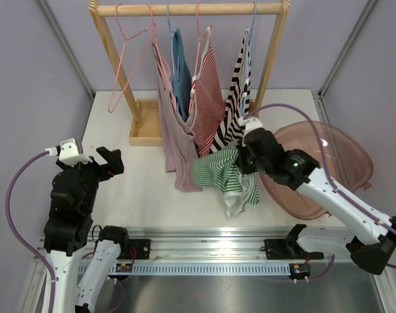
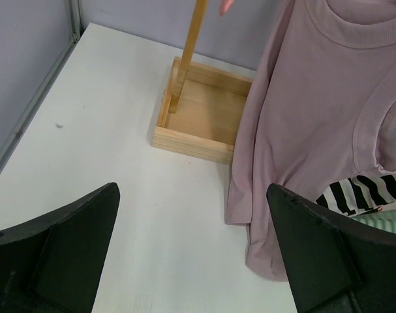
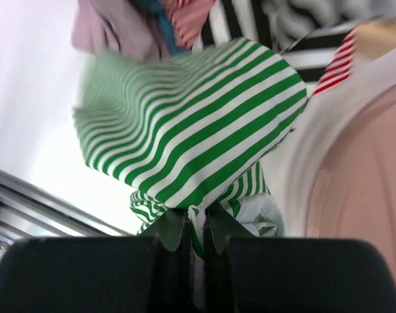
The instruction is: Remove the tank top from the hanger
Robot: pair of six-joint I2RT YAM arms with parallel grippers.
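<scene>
Left gripper [image 1: 111, 160] high over white table [image 1: 126, 195], arm folded back by its base, fingers wide apart, nothing between them. Wooden clothes rack [image 1: 184, 9] carries an empty pink wire hanger [image 1: 129, 62], mauve top [image 1: 177, 140], blue garment [image 1: 180, 72], red-striped top [image 1: 209, 98] and black-and-white striped top [image 1: 237, 98], all crowded together. Green-and-white striped tank top [image 1: 218, 173] bunched low at their right. Its upper end is hidden, so cannot tell if it is on a hanger. Right gripper [image 3: 196, 225] clamped on it, arm stretched across pink plastic basin [image 1: 344, 153].

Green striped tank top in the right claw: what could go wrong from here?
1. The right claw pinches only a narrow fold of the green striped tank top; it may slip out.
2. The top seems to touch the black-and-white striped garment, so pulling could drag that one along.
</scene>
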